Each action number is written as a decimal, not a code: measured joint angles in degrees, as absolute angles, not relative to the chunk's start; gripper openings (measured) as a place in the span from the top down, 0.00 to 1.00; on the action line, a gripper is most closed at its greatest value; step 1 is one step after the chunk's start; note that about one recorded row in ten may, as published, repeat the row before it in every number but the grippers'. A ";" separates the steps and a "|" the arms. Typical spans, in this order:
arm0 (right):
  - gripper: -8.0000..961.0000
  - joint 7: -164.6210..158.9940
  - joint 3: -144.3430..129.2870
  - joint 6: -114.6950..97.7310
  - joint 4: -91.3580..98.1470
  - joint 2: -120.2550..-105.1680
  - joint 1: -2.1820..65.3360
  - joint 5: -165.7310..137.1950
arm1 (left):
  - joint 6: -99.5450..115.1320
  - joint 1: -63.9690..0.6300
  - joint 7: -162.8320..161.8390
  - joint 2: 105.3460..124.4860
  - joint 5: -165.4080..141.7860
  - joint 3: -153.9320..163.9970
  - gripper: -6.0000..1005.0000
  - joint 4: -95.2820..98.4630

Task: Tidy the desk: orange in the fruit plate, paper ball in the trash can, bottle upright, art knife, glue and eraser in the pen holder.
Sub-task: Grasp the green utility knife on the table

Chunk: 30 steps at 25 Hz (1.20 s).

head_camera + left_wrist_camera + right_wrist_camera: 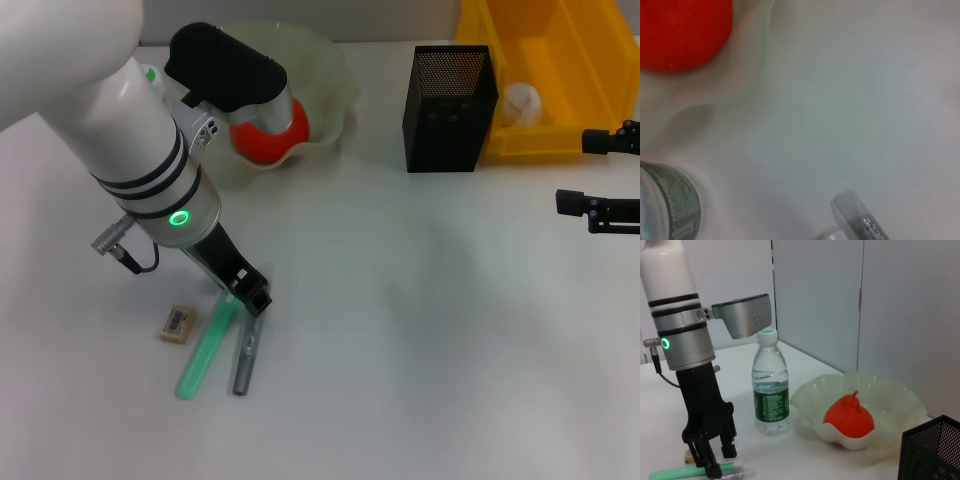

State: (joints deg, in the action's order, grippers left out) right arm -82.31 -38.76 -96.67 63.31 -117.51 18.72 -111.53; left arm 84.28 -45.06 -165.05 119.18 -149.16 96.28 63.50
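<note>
One round orange (272, 135) in scalloped glassy fruit plate (330, 70)

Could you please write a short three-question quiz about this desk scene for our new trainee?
1. True or false: the orange lies in the fruit plate.
2. Where is the paper ball? A) on the desk B) in the trash can C) in the pen holder
3. Which claw is down over the green stick?

Key: 1 true; 2 B; 3 the left claw.
</note>
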 joint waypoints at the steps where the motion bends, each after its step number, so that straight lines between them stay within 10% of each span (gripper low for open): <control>1: 0.17 -82.30 -38.76 -96.67 63.31 -117.51 18.72 -111.53 | 84.26 -45.07 -165.05 119.18 -149.16 96.30 0.65 63.44; 8: 0.17 -82.29 -38.76 -96.68 63.16 -117.51 18.76 -111.53 | 85.06 -44.90 -165.06 119.18 -150.03 96.15 0.44 62.79; 30: 0.17 -82.07 -38.76 -96.59 63.01 -117.68 19.07 -111.54 | 85.01 -45.06 -165.06 119.18 -150.80 96.62 0.45 62.70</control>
State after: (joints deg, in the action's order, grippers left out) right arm -82.07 -38.76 -96.59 63.01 -117.68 19.07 -111.54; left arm 85.01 -45.06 -165.06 119.18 -150.80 96.62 62.70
